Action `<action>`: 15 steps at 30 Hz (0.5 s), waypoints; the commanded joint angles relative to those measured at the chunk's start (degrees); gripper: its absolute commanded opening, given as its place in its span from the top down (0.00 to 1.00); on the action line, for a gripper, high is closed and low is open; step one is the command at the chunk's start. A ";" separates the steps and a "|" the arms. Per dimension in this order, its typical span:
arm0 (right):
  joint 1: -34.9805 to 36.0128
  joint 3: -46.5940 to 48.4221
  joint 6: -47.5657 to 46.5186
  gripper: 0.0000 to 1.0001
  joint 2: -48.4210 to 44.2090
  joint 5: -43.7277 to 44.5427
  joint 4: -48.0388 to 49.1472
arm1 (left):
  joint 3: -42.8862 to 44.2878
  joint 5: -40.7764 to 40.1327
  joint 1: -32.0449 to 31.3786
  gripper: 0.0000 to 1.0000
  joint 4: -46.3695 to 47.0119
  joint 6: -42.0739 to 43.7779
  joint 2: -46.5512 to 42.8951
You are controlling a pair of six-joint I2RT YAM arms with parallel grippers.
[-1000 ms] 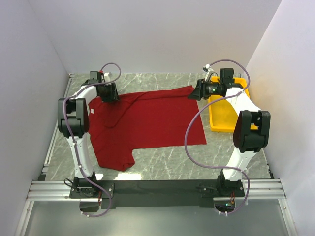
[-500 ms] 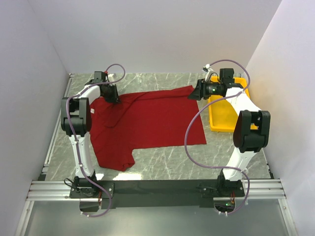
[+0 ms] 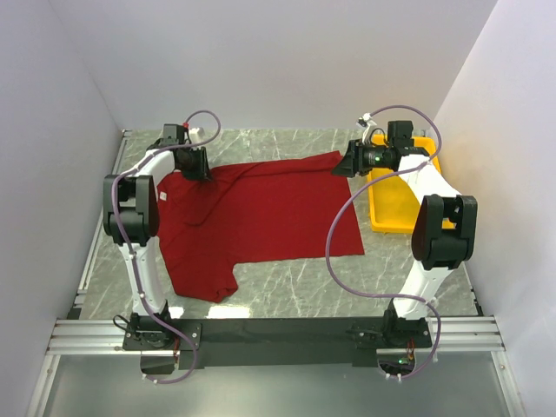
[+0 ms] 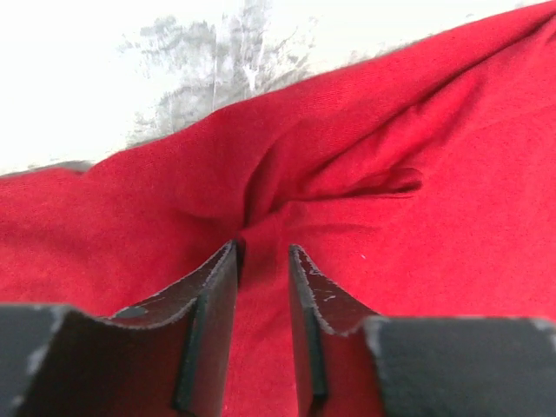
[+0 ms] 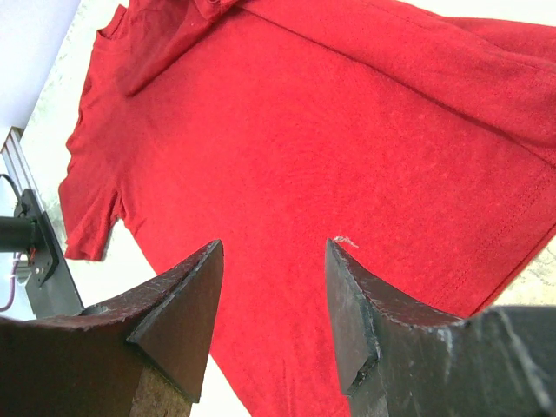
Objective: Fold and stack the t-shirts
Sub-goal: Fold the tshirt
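The dark red t-shirt (image 3: 261,217) lies spread flat on the marble table, with a small white tag (image 3: 162,196) at its left side. My left gripper (image 3: 196,163) is down on the shirt's far left edge. In the left wrist view its jaws (image 4: 263,248) stand a narrow gap apart, tips on the cloth (image 4: 391,234), which puckers into a fold just ahead of them. My right gripper (image 3: 347,162) hovers over the shirt's far right corner. Its jaws (image 5: 274,243) are open with nothing between them, the shirt (image 5: 304,130) lying below.
A yellow plastic tray (image 3: 395,217) stands at the right, just beyond the shirt's right edge and under the right arm. White walls close in the table at the left, back and right. A metal rail (image 3: 278,334) with both arm bases runs along the near edge.
The left arm's upper links shifted slightly while its gripper stayed at the shirt's far left edge. The shirt and the right arm have not moved.
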 commanded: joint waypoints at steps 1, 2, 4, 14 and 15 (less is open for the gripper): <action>0.14 -0.21 -0.16 0.43 -3.08 -0.54 1.34 | -0.18 -0.74 -0.24 0.64 0.20 0.53 -4.53; 0.14 -0.21 -0.16 0.43 -3.08 -0.54 1.43 | -0.18 -0.74 -0.24 0.64 0.20 0.52 -4.62; 0.14 -0.30 -0.07 0.43 -3.17 -0.54 1.69 | -0.10 -0.48 -0.24 0.65 0.03 0.44 -4.62; 0.14 -0.65 0.10 0.42 -3.61 -0.63 1.87 | -0.89 -1.44 -0.24 0.65 -0.59 0.70 -3.12; 0.05 -0.74 0.02 0.42 -3.61 -0.72 1.78 | -0.89 -1.53 -0.24 0.65 -0.59 0.70 -3.04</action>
